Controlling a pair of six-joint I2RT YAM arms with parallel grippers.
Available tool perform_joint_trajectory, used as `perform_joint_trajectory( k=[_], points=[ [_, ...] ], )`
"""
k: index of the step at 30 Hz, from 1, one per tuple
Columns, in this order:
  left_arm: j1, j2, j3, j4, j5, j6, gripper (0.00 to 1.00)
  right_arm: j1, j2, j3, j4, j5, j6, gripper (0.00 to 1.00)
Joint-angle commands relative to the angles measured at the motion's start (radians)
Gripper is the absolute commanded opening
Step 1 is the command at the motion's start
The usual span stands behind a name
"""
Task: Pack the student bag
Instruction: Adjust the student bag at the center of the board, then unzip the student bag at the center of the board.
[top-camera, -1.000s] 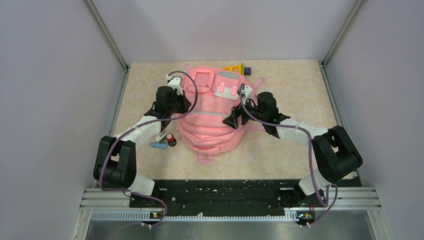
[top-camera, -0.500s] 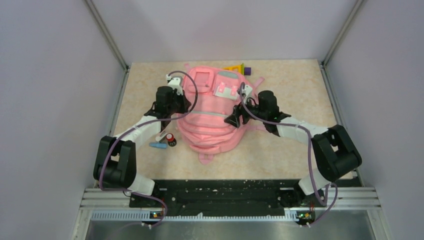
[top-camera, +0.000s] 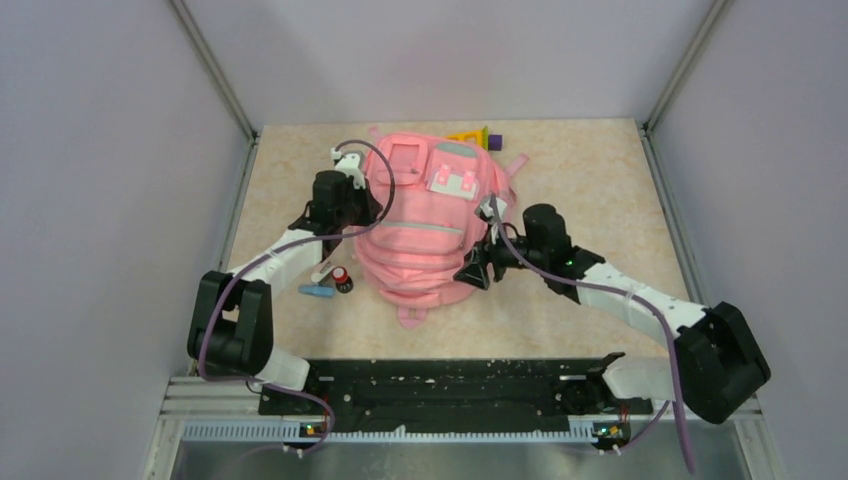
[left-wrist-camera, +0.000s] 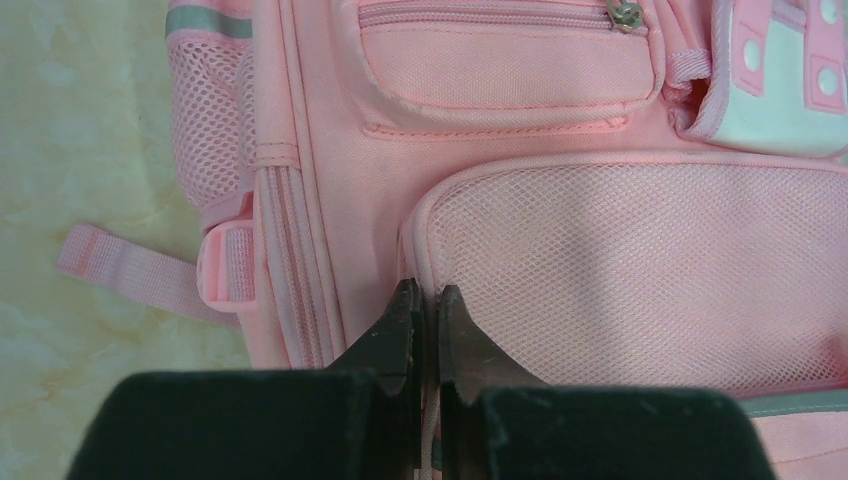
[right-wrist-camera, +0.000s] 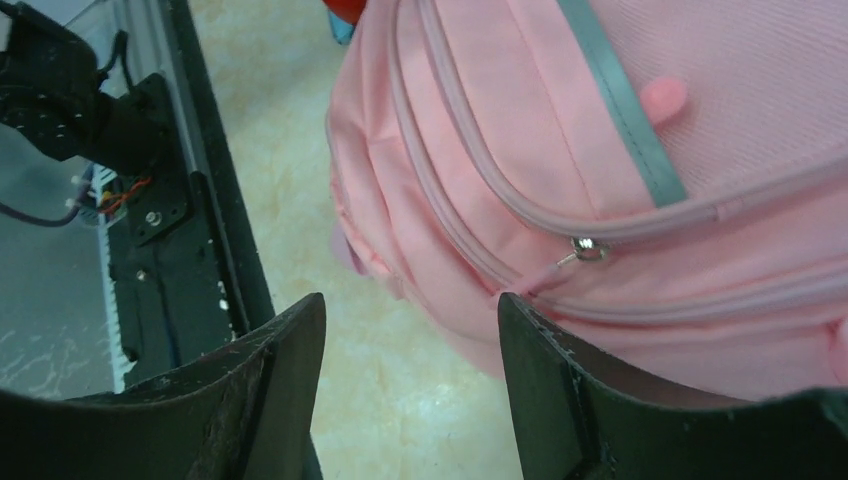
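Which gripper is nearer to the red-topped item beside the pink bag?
Left. The left gripper is at the bag beyond the red-topped item; the right gripper is across the bag.

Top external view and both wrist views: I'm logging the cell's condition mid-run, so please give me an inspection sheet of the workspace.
Surface: beige table, no spills seen.
Job's things: student bag lying mid-table, front pocket zipped.
Clutter: red-capped item and blue item left of the bag; yellow-purple item behind it.
Grippers: left gripper shut, tips at the mesh pocket's edge; right gripper open beside the zip pull.
Cables: purple cable along each arm.
Surroundings: grey walls; metal rails along them; black strip and toothed metal rail in front of the table.
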Motion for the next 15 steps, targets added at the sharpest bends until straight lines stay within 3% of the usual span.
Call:
perform_joint_trajectory(
  k=[1,4,8,15],
  points=[
    [-0.010,0.016,0.026,-0.033,-0.023,0.001,0.00,0.010,-0.135,-0.029,-0.039,0.225,0.025,0.63],
    [-0.010,0.009,0.007,-0.016,-0.031,-0.010,0.00,0.006,-0.188,-0.036,-0.022,0.450,0.038,0.69],
    [-0.010,0.004,-0.030,0.022,-0.025,-0.020,0.00,0.001,-0.166,-0.003,-0.016,0.504,0.038,0.73],
    [-0.010,-0.011,-0.071,0.059,-0.008,-0.038,0.00,0.023,-0.035,0.075,-0.074,0.479,0.067,0.58]
  ],
)
